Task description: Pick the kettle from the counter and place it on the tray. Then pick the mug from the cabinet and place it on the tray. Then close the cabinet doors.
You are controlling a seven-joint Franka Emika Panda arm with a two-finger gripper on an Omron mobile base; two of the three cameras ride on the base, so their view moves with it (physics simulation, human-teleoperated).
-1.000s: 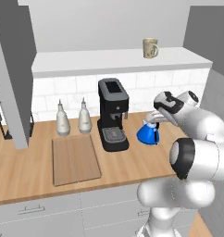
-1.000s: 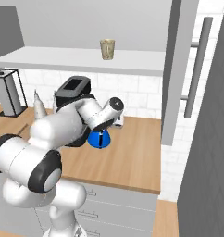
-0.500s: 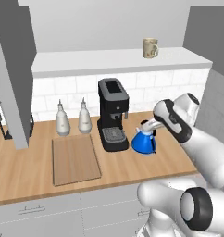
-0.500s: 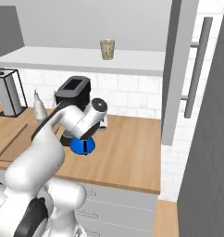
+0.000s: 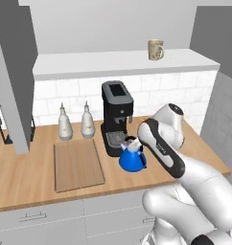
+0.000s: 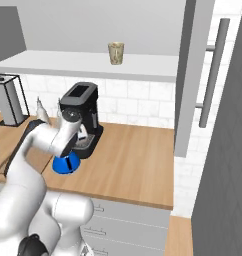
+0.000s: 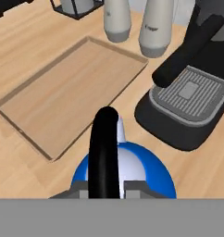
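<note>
1. Where the gripper (image 5: 131, 143) meets the kettle (image 5: 133, 160), its fingers pinch the black arched handle from either side at the top.
2. The kettle is squat and bright blue, hanging just above the counter (image 5: 22, 177) in front of the coffee machine (image 5: 117, 116).

Wood-grain counter (image 5: 31, 179) carries the tray (image 5: 77, 164) lying flat left of centre, two white-grey bottles (image 5: 65, 128) standing just behind the tray by the tiled wall, black coffee machine (image 5: 117, 117) right of the bottles, black wire rack (image 6: 9, 99) at far left. White shelf (image 5: 113, 62) above holds the mug (image 5: 156, 49) upright, toward its right end.
</note>
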